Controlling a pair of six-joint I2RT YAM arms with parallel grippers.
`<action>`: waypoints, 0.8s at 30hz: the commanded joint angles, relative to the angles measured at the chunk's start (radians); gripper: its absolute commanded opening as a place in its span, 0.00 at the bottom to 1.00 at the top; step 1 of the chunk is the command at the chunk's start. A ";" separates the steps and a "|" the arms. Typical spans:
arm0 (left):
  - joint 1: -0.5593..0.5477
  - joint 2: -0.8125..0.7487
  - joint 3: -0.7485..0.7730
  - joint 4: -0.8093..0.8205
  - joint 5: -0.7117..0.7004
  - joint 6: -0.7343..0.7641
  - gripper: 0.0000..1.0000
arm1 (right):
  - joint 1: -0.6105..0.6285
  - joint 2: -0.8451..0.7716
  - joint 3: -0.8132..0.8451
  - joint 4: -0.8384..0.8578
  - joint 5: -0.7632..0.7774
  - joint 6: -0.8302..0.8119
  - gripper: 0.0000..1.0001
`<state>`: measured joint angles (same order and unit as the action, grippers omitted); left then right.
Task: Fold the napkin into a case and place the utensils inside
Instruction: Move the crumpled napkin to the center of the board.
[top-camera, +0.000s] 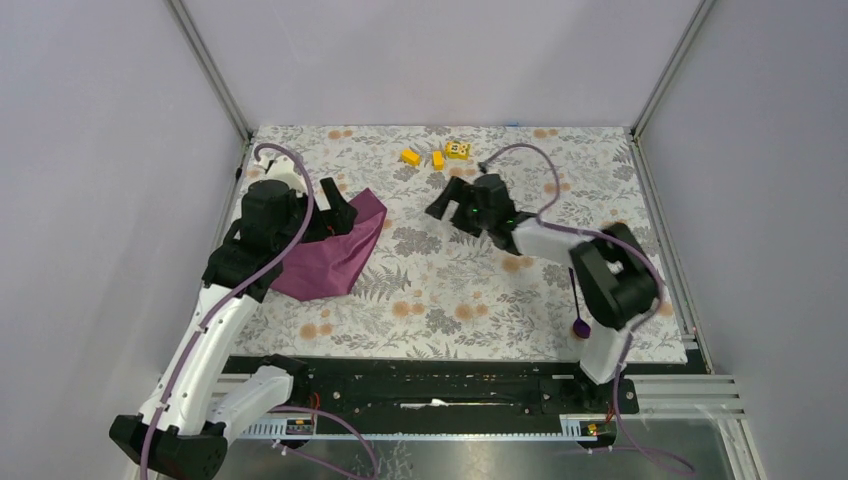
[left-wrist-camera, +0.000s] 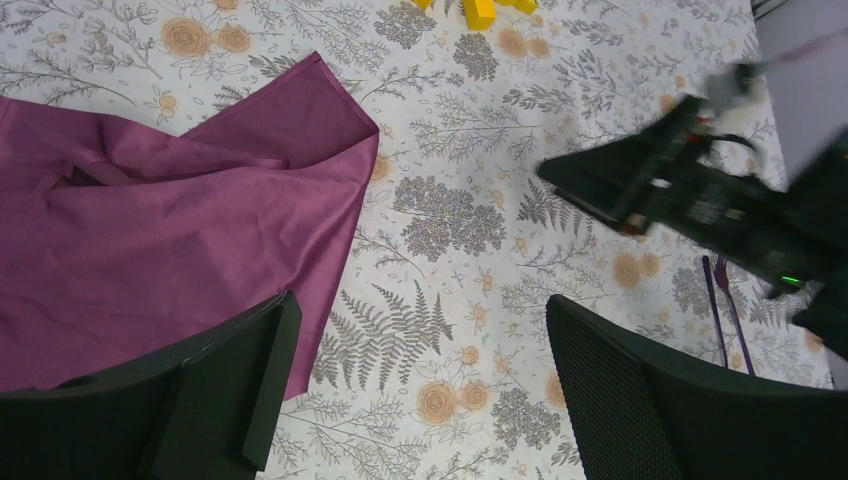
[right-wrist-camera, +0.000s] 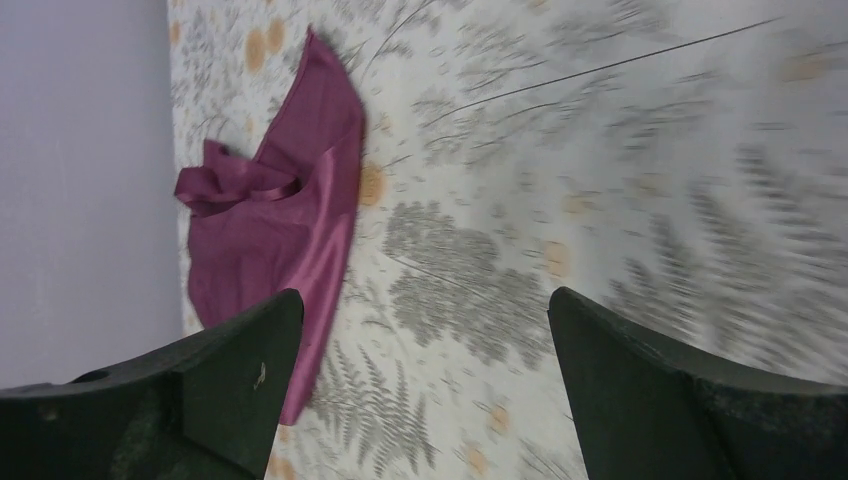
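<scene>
- Floral desk (top-camera: 450, 290): crumpled napkin (top-camera: 335, 255) at 9 o'clock.
- Left pincer (left-wrist-camera: 420, 303), right pincer (right-wrist-camera: 425, 298): both wide open, empty.
- Risk: bunched folds snag, case folds skewed.

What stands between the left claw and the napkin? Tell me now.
Nothing visible does. The left claw hangs open right over the napkin at its edge, with only floral tablecloth beside it. The yellow blocks lie far off at the back.
</scene>
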<state>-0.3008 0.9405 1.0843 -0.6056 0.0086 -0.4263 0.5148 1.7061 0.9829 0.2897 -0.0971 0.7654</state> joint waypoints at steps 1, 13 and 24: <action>-0.006 -0.086 -0.021 -0.001 -0.022 -0.040 0.99 | 0.099 0.224 0.210 0.223 -0.089 0.205 1.00; -0.006 -0.166 -0.039 -0.066 -0.035 -0.057 0.99 | 0.212 0.639 0.621 0.064 0.081 0.339 0.77; -0.007 -0.161 -0.026 -0.070 -0.041 -0.050 0.99 | 0.245 0.665 0.727 -0.201 0.174 0.229 0.05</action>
<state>-0.3054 0.7845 1.0389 -0.6975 -0.0109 -0.4728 0.7479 2.4348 1.7508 0.1841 0.0261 1.0626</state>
